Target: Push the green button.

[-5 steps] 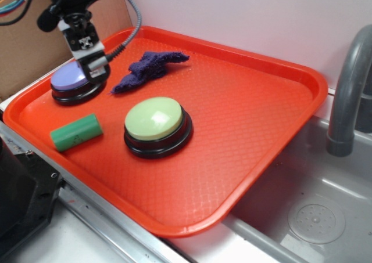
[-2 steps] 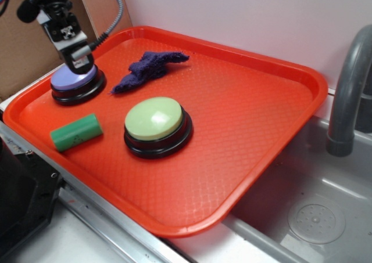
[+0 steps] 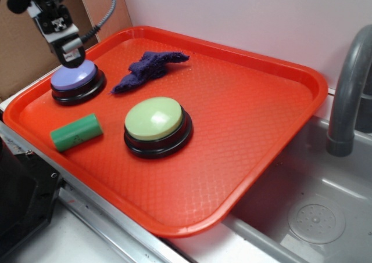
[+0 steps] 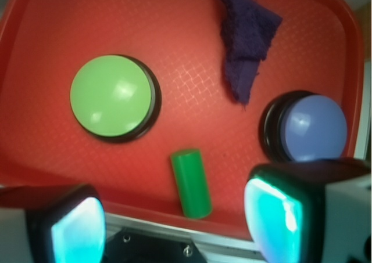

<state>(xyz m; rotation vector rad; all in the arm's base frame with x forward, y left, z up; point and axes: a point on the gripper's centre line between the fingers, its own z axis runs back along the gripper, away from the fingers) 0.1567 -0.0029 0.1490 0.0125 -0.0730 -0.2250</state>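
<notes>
Contact has not been made with the green button (image 3: 154, 118), which sits near the middle of the red tray (image 3: 261, 129), its pale dome upright on a black base with a thin red ring. The end effector (image 3: 68, 55) hangs at the tray's far left corner, just above the purple button (image 3: 73, 76), and well apart from its target. In the wrist view its two pads (image 4: 75, 231) stand wide apart with nothing between them, so it is open and empty.

To do this step well, I would judge that the arm should travel across the tray toward the green dome while staying high enough to clear the purple button, the crumpled dark cloth (image 3: 148, 67) behind and the small green cylinder (image 3: 76, 132) lying on its side just left of the target. The cylinder is the nearest thing to mistake or knock, since it is also green and lies close to the path. Coming down straight over the dome's centre would probably work best; an off-centre press on the curved top could slide off or shove the whole button along the tray. Closing the pads first would likely give a firmer single point to press with.
</notes>
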